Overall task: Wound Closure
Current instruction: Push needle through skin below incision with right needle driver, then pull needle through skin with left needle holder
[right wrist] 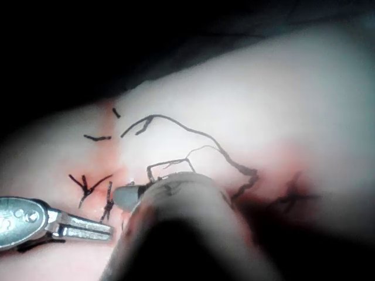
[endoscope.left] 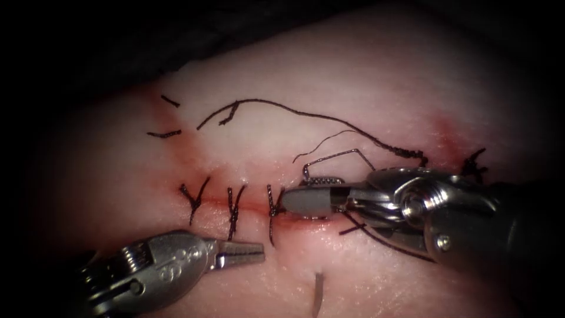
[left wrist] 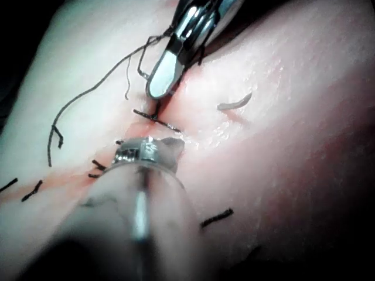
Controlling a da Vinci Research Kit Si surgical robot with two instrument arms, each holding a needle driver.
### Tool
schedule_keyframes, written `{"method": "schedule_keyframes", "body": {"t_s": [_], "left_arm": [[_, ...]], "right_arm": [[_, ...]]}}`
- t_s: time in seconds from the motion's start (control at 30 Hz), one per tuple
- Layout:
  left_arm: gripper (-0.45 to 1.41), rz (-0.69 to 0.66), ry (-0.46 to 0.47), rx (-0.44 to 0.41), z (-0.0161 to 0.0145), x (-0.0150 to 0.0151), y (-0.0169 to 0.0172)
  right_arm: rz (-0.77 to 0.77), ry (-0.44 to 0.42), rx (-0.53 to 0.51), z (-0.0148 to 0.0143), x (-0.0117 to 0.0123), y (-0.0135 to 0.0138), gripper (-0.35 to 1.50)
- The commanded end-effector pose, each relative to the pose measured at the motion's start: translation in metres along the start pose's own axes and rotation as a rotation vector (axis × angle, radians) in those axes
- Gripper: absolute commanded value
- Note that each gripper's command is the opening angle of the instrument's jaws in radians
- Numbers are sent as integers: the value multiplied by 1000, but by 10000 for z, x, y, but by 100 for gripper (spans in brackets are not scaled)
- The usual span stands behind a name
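Observation:
The tissue (endoscope.left: 365,76) has a cut (endoscope.left: 253,207) running across the endoscope view, with three tied stitches (endoscope.left: 235,206) on its left part. My right tool (endoscope.left: 303,189) lies along the cut just right of the third stitch, jaws open, its toothed jaw (endoscope.left: 325,180) above the smooth one. A stiff loop of thread (endoscope.left: 347,154) rises beside the toothed jaw; whether it is gripped is unclear. A long thread (endoscope.left: 294,111) arcs over the far tissue. My left tool (endoscope.left: 250,252) hovers below the cut, shut and empty. A grey curved sliver, probably the needle (endoscope.left: 318,294), pokes out of the near tissue, unheld.
Short cut thread ends (endoscope.left: 163,134) lie at the upper left of the tissue. Another knot (endoscope.left: 475,165) sits at the right end of the cut. Red fluid (endoscope.left: 176,154) stains the tissue along the cut.

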Motion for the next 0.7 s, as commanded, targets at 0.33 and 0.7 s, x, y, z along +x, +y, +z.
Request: {"method": "schedule_keyframes", "body": {"t_s": [0.33,0.7], "left_arm": [[29,42,107,-46,14,7,1],[49,64,164,-106,34,25,9]], "right_arm": [[-120,-28,-10,-58,26,37,103],[-143,-64,12,-97,5,33,93]]}}
